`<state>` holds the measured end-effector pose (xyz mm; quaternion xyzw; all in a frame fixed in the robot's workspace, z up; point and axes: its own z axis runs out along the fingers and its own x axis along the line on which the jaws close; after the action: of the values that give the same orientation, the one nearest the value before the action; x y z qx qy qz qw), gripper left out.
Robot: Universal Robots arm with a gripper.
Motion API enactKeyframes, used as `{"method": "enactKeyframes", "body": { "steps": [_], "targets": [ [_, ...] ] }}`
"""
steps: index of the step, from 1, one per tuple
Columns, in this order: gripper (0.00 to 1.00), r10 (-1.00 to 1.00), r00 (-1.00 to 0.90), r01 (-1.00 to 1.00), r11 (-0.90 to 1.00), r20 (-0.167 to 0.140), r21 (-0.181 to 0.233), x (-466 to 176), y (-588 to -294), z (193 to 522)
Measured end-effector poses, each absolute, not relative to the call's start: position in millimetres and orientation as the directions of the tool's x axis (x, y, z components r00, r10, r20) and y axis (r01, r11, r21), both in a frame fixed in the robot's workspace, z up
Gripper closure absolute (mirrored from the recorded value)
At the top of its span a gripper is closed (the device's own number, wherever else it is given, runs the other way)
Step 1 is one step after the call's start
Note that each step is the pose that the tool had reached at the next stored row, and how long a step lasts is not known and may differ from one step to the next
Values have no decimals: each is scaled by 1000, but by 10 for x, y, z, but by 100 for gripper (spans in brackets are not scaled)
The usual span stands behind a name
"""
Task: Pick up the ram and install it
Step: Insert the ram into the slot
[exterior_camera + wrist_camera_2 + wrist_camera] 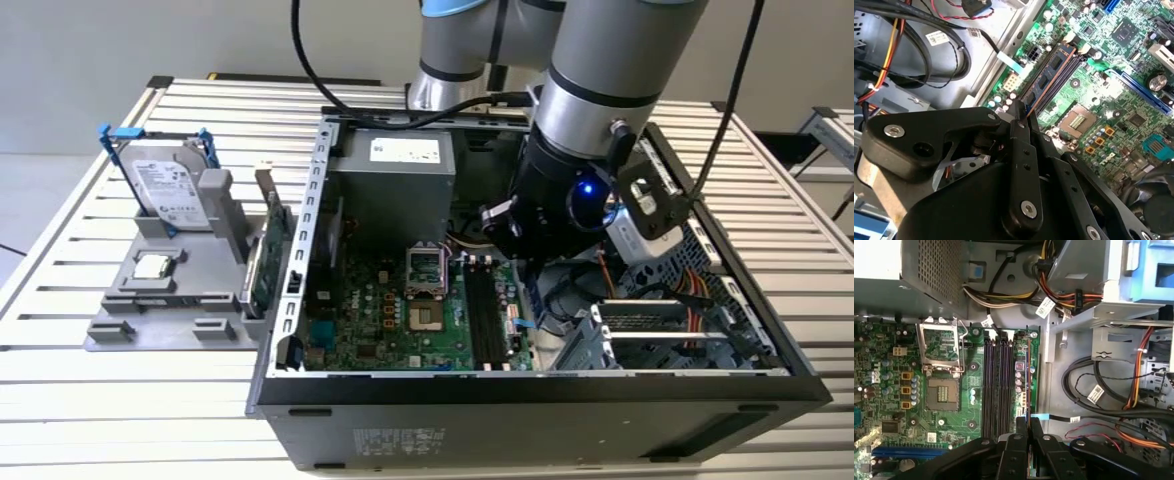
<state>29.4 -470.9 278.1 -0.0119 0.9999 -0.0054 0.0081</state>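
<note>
Gripper (1027,422) pinched shut on ram (1046,75) above the mobo; exterior view hides the grip.

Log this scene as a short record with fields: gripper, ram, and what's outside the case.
Gripper: inside the open computer case, fingers shut on the ram
Ram: edge-on above the motherboard, parallel to the memory slots; not seated
Outside case: hard drive and green card on a gray stand
</note>
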Motion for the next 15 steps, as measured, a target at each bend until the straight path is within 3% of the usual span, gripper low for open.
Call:
{"method": "enactKeyframes", "body": {
  "steps": [15],
  "targets": [
    [100,-13,-1000,-12,1000,-16,-11,254,-4669,2631]
  ]
}}
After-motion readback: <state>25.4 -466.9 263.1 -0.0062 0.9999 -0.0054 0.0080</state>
